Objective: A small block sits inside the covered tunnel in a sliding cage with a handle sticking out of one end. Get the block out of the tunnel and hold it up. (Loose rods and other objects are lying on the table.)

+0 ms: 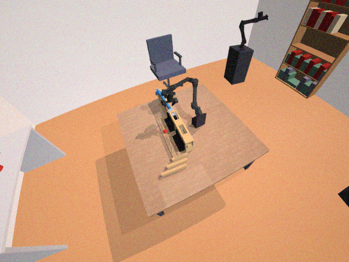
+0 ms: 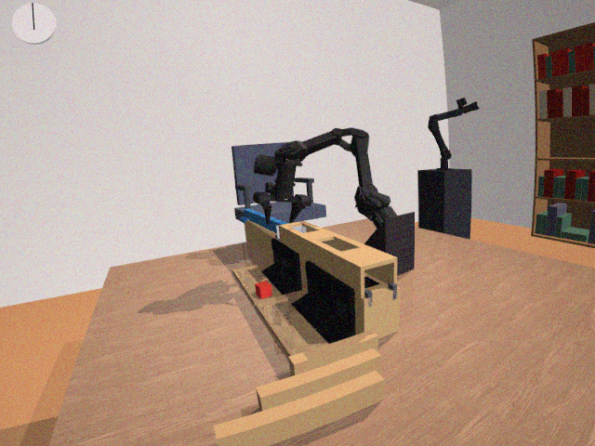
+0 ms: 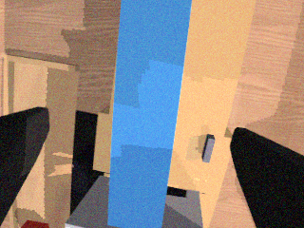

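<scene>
Item, end effector: you are seeing the black two-finger end effector [image 1: 169, 104] [image 2: 280, 221] [image 3: 142, 128] pointing downward, its fingers standing wide apart and clamping nothing. One fingertip is showing on each side of the handle in the wrist view.

Item, handle: the long, flat-sided blue bar [image 1: 159, 93] [image 2: 254, 216] [image 3: 152, 95] is projecting from the tunnel's far end, running over a pale wooden channel [image 2: 257, 237] [image 3: 209, 95].

Item, cage: the grey sliding cage [image 3: 92, 199] is sitting beneath the handle's inner end. You cannot tell whether anything is resting inside it.

Item, tunnel: the long, pale wooden covered tunnel [image 1: 178, 121] [image 2: 314, 235] is standing on the brown wood-grain surface [image 1: 225, 141] [image 2: 144, 360] [image 3: 280, 47], showing two rectangular openings in its roof and black areas along its side.

Item, block: you are finding a small red cube [image 1: 165, 131] [image 2: 263, 290] [image 3: 34, 225] outside the tunnel, lying in the shallow wooden tray [image 1: 169, 142] [image 2: 239, 279] [image 3: 28, 95] alongside. It is resting low, well apart from the fingers.

Item, loose rods: three pale, square-edged wooden bars [image 1: 172, 171] [image 2: 297, 405] are lying roughly parallel near the tunnel's near end.

Item, background: a blue-grey armchair [image 1: 160, 49] [image 2: 254, 167] is standing behind the surface.
</scene>
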Controlling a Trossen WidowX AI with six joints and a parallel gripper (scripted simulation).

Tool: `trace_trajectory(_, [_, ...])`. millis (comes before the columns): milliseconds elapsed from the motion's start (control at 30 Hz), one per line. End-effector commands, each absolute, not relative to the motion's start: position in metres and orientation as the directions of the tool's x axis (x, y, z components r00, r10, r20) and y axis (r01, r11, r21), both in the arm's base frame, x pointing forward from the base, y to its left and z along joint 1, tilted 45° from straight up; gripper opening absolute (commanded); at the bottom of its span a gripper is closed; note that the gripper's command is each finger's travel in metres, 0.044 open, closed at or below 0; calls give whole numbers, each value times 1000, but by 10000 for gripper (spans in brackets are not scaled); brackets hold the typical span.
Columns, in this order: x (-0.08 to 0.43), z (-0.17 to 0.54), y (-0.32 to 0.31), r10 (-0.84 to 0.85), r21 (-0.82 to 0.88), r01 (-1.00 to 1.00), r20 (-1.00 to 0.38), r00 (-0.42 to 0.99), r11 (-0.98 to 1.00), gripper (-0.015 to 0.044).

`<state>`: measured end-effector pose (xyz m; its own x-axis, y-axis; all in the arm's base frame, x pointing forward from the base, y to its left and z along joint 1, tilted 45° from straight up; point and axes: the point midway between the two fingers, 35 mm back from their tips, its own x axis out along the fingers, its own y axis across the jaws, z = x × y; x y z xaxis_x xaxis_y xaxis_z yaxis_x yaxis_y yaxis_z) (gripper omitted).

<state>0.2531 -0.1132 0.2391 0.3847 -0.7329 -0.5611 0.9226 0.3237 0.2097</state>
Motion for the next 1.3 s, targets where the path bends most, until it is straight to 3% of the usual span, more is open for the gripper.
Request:
trace_trajectory(0, [253,239,-112,-734,211,923,-560,384,322,440])
trace_trajectory(1000, [256,216,-122,-752,231,922,-534,387,310,440])
trace_trajectory(1267, [256,220,-120,-753,238,922,-532,387,306,230])
